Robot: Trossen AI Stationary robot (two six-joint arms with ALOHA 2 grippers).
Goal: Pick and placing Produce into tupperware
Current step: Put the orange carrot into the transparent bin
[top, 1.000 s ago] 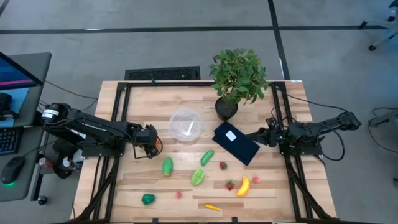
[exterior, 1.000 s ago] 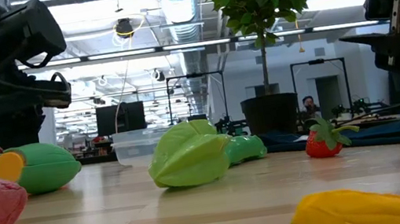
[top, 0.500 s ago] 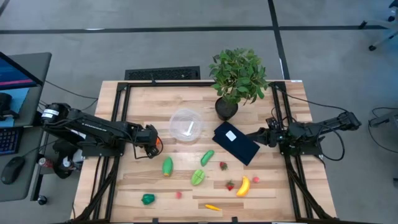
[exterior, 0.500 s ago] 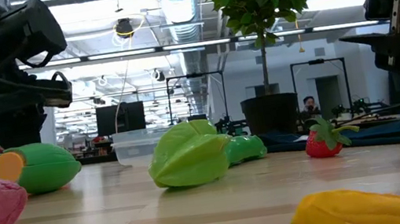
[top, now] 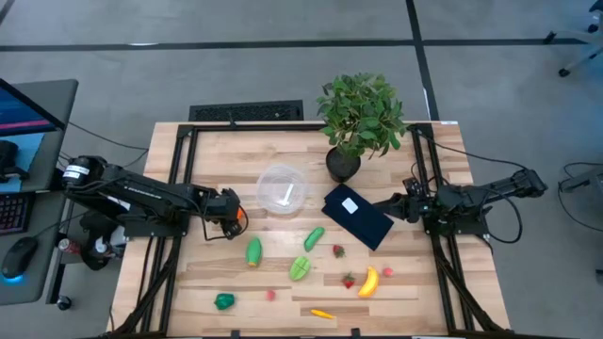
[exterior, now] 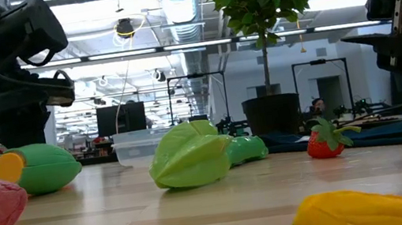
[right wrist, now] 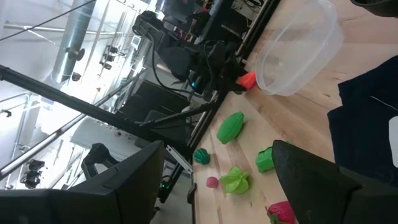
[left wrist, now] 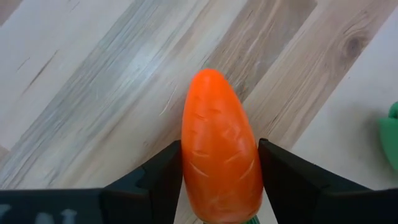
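Note:
My left gripper (top: 233,215) is shut on an orange carrot (left wrist: 219,149), left of the clear round tupperware (top: 283,190), which stands on its base. My right gripper (top: 386,201) is open and waits at the right end of the dark blue rectangle (top: 358,216). Lying on the wood near the front are a yellow-ended cucumber (top: 253,250), a second cucumber (top: 314,238), a green starfruit (top: 300,268), a pepper (top: 223,301), a banana (top: 368,281) and strawberries (top: 338,250). My left gripper pinches the carrot's thick part (left wrist: 217,186) between its two fingers (left wrist: 163,177), one on each flank. The carrot lies along the fingers, and its rounded end (left wrist: 210,81) sticks out past them over the wood. It touches nothing else that shows.
A potted plant (top: 358,118) stands at the far edge behind the blue rectangle. A small orange piece (top: 321,314) and pink bits (top: 270,295) lie near the front edge. Bare wood (top: 236,165) shows left of and behind the tupperware.

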